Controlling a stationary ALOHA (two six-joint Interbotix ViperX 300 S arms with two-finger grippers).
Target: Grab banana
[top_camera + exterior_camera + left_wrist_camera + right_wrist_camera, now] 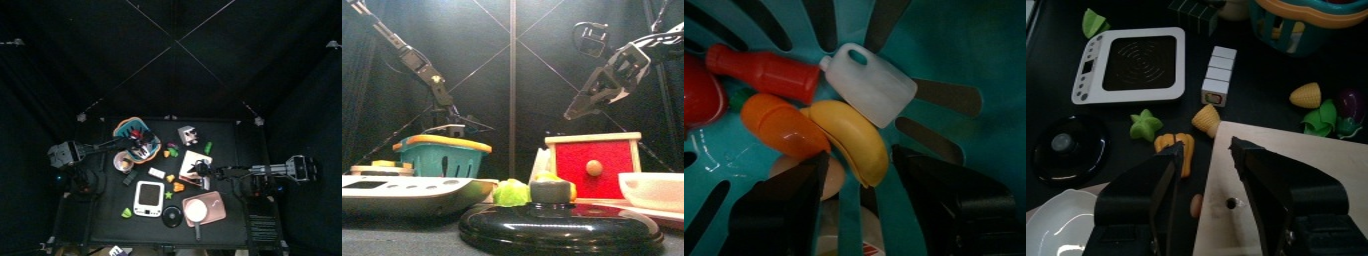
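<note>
The banana (855,140) lay inside the teal basket (971,45), in the lower middle of the left wrist view, curved and yellow, touching an orange piece (778,122) on one side and a white jug (871,82) above it, with a red bottle (767,70) at the upper left of that frame. The left gripper (861,200) hung directly over the basket with its jaws wide apart, one on either side of the banana's lower end, holding nothing. In the top view the basket (134,130) stood at the upper left of the surface (234,135), with the left arm reaching in from the left edge. In the front view the basket (442,155) appeared at middle left, behind a white toy cooktop. The right gripper (1203,185) hovered above a wooden board (1300,180) with its jaws apart and empty; it appeared in the upper right of the front view (609,85), raised above a red box (593,165). In the right wrist view, a white toy cooktop lay at the upper left, a row of white blocks (1221,73) just beside it, a green star-shaped piece (1148,124) below, a black lid (1066,150) at the left edge, and a white bowl (1060,225) at the lower left.
</note>
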